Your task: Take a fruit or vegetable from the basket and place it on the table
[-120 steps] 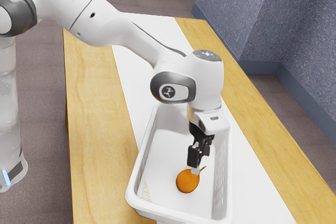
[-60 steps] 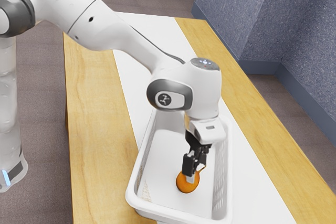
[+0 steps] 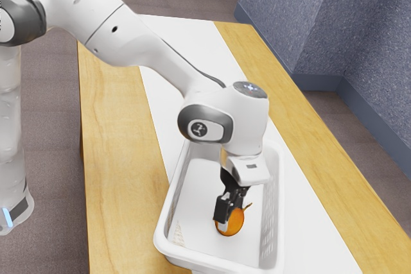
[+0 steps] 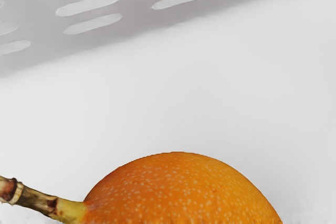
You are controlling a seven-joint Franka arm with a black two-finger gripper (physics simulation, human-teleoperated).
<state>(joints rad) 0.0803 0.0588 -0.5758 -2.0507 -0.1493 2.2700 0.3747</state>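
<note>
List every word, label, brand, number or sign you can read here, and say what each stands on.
No readable words or numbers.
Round logo on the arm: a symbol, no legible letters.
Lit mark on top of the arm's wrist joint: too small to read.
Small dark mark on the white casing below: too small to read.
Orange fruit: no label seen.

The arm (image 3: 144, 43) is glossy white and built of smooth, rounded tubes, with a thin dark seam, a small dark screw (image 3: 115, 29) and a slim dark cable (image 3: 202, 73). Its wrist (image 3: 247, 117) bears a grey oval band round a black circular logo (image 3: 199, 129), and a grey cap (image 3: 250, 89) marked in pale blue. The gripper (image 3: 231, 219) is black and blocky; the white base (image 3: 13, 197) has a dark grey patch and light-blue strip (image 3: 8, 216).
</note>
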